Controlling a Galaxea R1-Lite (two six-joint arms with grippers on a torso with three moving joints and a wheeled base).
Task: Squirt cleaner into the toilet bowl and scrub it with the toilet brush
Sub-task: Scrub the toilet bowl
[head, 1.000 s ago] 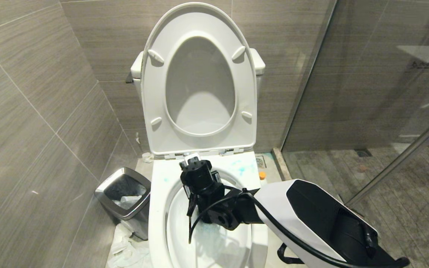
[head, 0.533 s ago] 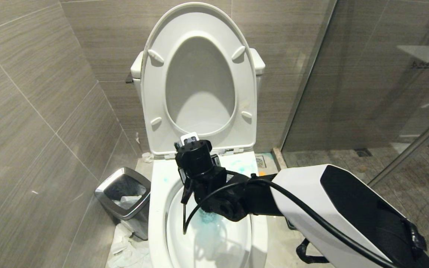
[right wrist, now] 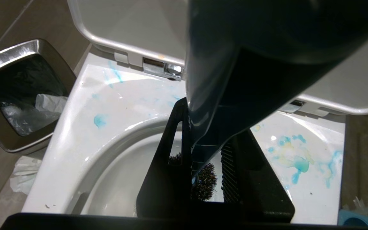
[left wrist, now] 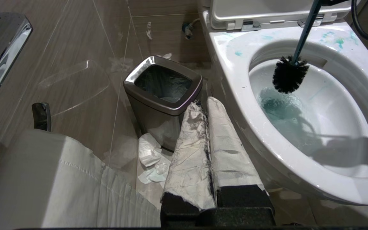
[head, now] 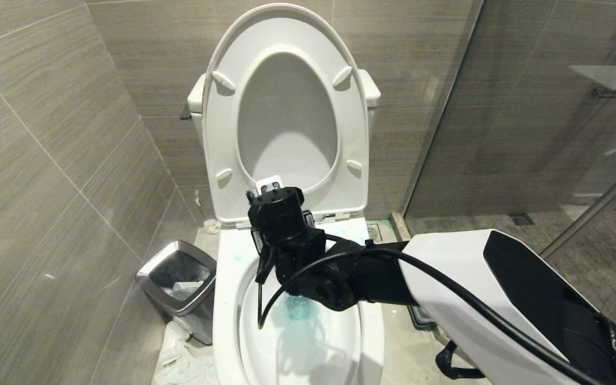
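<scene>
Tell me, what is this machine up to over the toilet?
It is cleaning. The right gripper is shut on the toilet brush, held over the toilet bowl with the black bristles just above the water. Light blue cleaner colours that water and is splashed on the rim. The seat and lid are up. The left gripper is shut and parked low beside the bowl, near a steel waste bin.

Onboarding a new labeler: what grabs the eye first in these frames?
The black-bristled toilet brush on its slim slate-blue handle, hanging inside the large white ceramic toilet bowl above blue-tinted water. The right gripper grips that handle over the bowl. Light blue cleaner splashes mark the rim near the hinges; a small steel waste bin stands at the toilet's left.
</scene>
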